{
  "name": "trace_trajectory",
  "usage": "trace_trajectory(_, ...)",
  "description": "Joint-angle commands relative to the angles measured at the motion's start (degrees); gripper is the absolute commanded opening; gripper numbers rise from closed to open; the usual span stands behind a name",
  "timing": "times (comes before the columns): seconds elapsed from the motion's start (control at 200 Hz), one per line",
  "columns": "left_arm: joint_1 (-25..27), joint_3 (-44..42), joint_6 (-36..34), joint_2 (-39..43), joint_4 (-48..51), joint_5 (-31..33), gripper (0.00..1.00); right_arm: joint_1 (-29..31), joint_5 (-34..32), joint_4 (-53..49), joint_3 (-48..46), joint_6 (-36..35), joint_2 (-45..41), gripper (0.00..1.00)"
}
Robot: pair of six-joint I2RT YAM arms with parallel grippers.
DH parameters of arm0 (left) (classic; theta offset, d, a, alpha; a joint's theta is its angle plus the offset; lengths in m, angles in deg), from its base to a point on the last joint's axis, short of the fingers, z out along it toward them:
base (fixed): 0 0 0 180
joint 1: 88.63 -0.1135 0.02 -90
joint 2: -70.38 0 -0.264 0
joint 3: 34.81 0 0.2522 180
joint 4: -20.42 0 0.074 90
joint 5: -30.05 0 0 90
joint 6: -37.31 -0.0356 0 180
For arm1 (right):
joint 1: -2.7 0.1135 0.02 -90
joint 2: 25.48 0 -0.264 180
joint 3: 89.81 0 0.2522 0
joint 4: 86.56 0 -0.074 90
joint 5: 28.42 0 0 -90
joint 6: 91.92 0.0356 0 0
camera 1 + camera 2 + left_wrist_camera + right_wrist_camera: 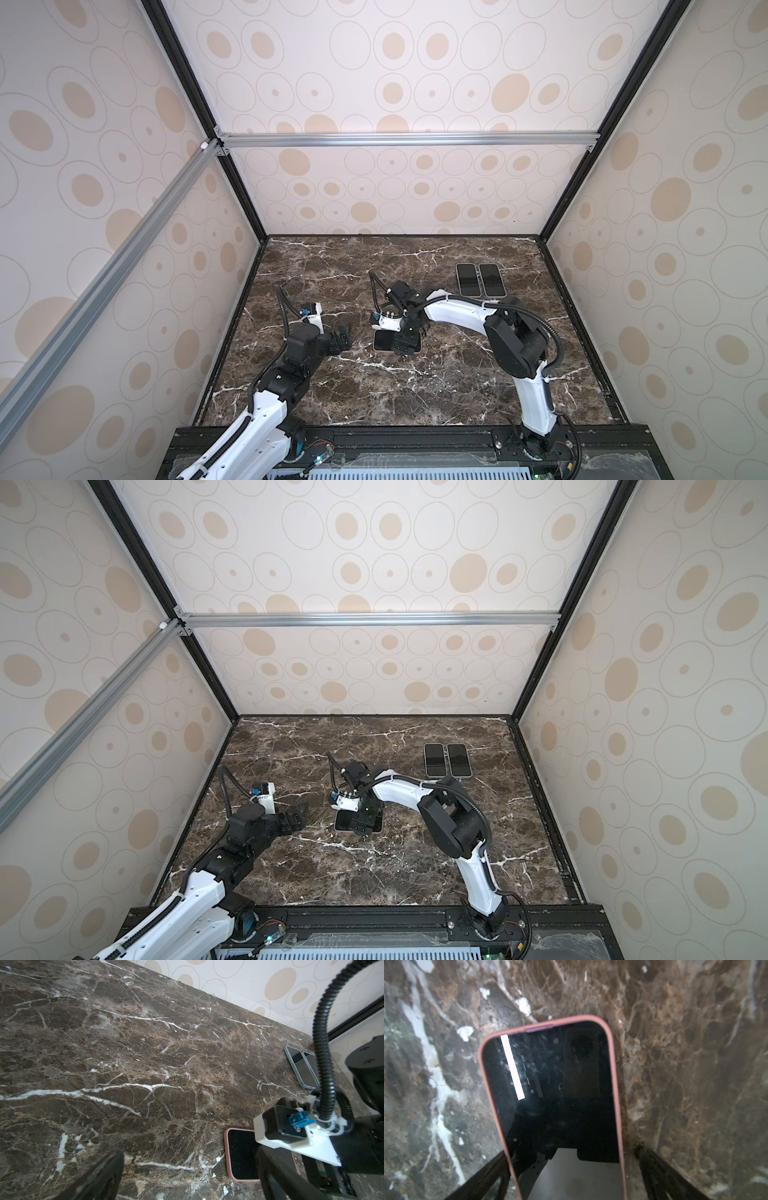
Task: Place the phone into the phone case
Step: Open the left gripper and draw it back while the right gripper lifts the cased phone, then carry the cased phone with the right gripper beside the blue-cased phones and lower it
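Observation:
The phone point(560, 1095) lies screen up on the marble table, its dark glass ringed all round by the pink phone case point(613, 1064). In both top views it sits mid-table point(382, 340) point(343, 821), partly under my right wrist. My right gripper point(572, 1151) point(405, 347) point(362, 827) is open, low over the phone's near end, one finger on each long side. My left gripper point(190, 1159) point(345, 338) point(300, 818) is open and empty, a little left of the cased phone point(241, 1155), not touching it.
Two more dark phones point(468, 279) point(492, 279) lie side by side at the back right of the table, also seen in the left wrist view point(301, 1068). Patterned walls enclose the marble table point(415, 395) on three sides.

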Motion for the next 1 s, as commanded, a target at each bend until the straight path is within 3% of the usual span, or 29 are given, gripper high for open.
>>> trace_trajectory(0.0,-0.5,-0.1,-0.1,1.3,0.1,1.2,1.0,0.2,-2.8,-3.0,0.4,1.4,3.4,0.93)
trace_trajectory(0.205,-0.5,0.0,-0.5,1.4,-1.2,1.7,1.0,0.1,-3.5,-4.0,1.0,7.6,4.5,0.74)
trace_trajectory(0.325,-0.5,0.3,-1.0,1.1,-1.7,2.0,1.0,-1.5,-3.6,-2.0,1.2,15.6,4.2,0.5)
trace_trajectory(0.4,-0.6,0.3,-1.4,0.9,-1.9,2.0,1.0,-3.3,-3.6,0.0,0.9,20.6,3.3,0.4)
trace_trajectory(0.605,-0.6,0.3,-1.6,0.5,-3.6,1.4,1.0,-8.5,-5.2,2.0,3.0,31.2,1.2,0.32)
trace_trajectory(0.995,-0.7,1.8,-3.0,-2.0,-6.6,1.1,1.0,-17.2,-9.4,-0.1,13.8,46.3,4.7,0.32)
